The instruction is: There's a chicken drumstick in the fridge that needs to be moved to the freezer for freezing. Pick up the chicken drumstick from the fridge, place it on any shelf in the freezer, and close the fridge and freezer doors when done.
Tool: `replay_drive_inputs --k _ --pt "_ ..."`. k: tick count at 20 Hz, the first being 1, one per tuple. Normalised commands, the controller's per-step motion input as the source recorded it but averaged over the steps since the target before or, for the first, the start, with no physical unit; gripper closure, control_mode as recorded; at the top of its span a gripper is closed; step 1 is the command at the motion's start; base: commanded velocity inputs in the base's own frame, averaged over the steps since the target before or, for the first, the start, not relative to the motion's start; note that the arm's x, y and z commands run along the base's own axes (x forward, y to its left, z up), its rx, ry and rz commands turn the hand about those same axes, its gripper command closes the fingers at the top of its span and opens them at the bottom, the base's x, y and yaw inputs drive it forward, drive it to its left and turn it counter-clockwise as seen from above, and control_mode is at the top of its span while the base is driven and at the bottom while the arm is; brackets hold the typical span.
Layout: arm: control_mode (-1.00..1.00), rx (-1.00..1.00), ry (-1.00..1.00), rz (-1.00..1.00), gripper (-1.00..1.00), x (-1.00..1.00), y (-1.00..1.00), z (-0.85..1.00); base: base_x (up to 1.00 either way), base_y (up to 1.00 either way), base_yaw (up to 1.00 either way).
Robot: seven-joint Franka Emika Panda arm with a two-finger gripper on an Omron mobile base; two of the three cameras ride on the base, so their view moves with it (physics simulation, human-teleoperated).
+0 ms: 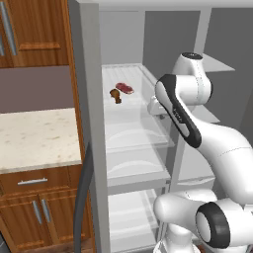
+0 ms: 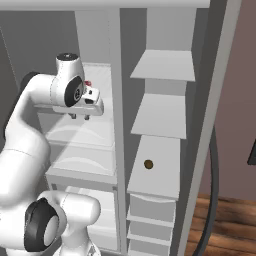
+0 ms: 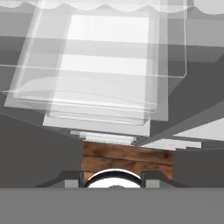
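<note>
The chicken drumstick (image 1: 116, 96) is a small dark brown piece lying on an upper clear shelf of the fridge (image 1: 129, 129). It lies just beside a red slab of raw meat (image 1: 125, 88). My gripper (image 2: 80, 116) hangs inside the fridge's front opening and points down. It is nearer the front than the drumstick and to its right, and its fingers are apart with nothing between them. In the hand view the fingertips (image 3: 72, 180) stand wide apart over stacked clear shelves. The freezer (image 2: 159, 120), with white shelves (image 2: 162, 66), is open to the right. Both doors (image 1: 90, 108) (image 2: 216, 95) stand open.
A small brown round thing (image 2: 148, 163) sits on a lower white freezer shelf. A grey divider wall (image 2: 116, 100) separates the two compartments. A stone counter (image 1: 37, 138) over wooden cabinets (image 1: 34, 207) lies left of the fridge door. Wood floor (image 3: 127, 157) shows below.
</note>
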Motion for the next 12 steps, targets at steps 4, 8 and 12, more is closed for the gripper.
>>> replay_drive_inputs --k 4,8,12 --pt "-1.0 0.02 -0.05 0.0 -1.0 -0.2 0.01 0.0 0.0 0.0 0.0" --pt "-1.0 0.0 -0.21 0.0 -1.0 -0.4 0.59 0.0 0.0 0.0 0.0" --pt "-1.0 0.0 -0.17 0.02 -1.0 -0.09 0.52 0.16 0.0 0.0 0.0"
